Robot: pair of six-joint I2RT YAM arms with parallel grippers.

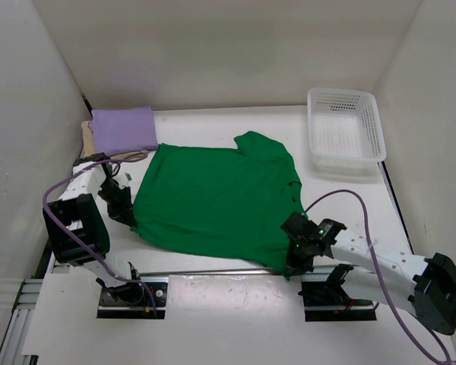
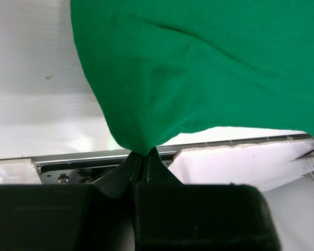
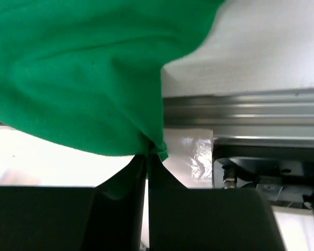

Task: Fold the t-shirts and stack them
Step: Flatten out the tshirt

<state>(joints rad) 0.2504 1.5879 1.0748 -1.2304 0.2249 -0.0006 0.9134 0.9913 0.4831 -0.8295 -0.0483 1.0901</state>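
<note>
The bright green t-shirt (image 1: 216, 198) lies spread across the middle of the table, collar to the right. My left gripper (image 1: 124, 215) is shut on its near left corner (image 2: 138, 138), the cloth pinched at the fingertips (image 2: 142, 153). At the near right, my right gripper (image 1: 295, 262) is shut on the end of the near sleeve, a small fold sticking out past the tips (image 3: 148, 154). The light purple t-shirt (image 1: 123, 128) sits folded at the back left on top of the tan t-shirt (image 1: 87, 137), of which only an edge shows.
A white plastic mesh basket (image 1: 345, 131) stands at the back right. White walls close in the table on three sides. The metal rail and white board (image 1: 213, 285) run along the near edge, just below both grippers.
</note>
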